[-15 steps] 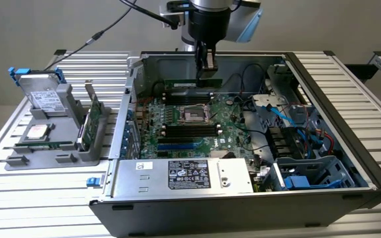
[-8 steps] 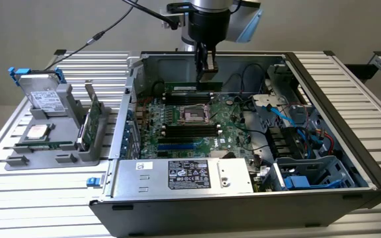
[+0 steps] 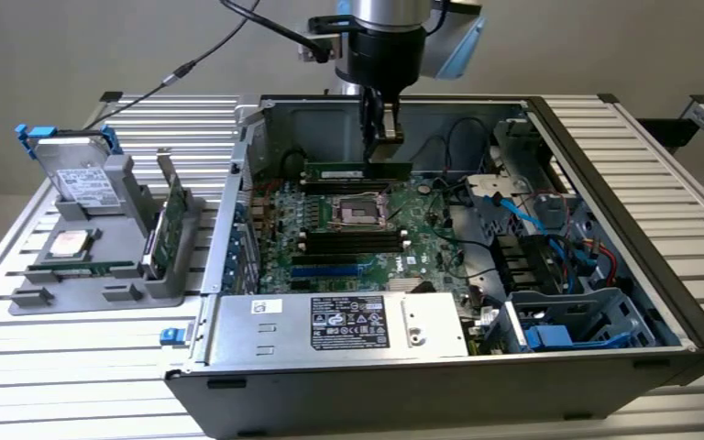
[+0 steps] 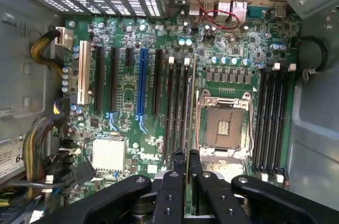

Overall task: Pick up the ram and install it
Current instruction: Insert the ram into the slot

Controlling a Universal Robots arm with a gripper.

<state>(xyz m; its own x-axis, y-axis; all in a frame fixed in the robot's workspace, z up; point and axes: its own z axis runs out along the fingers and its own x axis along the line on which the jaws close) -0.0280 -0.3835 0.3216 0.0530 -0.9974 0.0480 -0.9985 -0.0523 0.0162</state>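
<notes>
1. The claw (image 3: 383,137) hangs inside the open computer case (image 3: 597,183). It is drawn narrow, clamped on the ram (image 3: 355,171), with the green stick pinched between the two fingers (image 4: 177,173).
2. So the ram lies to no side of the claw. It hangs straight beneath it from the fingertips, upper edge in the grip and lower edge facing the motherboard (image 3: 291,258).
3. Long axis now: in the exterior view the stick runs level and crosswise. More of it sticks out from the claw toward the exterior view's left than toward its right, so the hold looks off-centre.
4. In the wrist view the ram (image 4: 189,107) shows edge-on, a thin line running straight out ahead of the claw (image 4: 186,163).
5. That line runs parallel to the memory slots (image 4: 177,107) below, the bank just beside the processor socket (image 4: 225,128). The angle looks well matched to me.
6. Which slot it stands over, I cannot tell. The edge seems to fall between that bank and the socket.
7. Judging from the exterior view, the stick looks clear of the board and not seated.
</notes>
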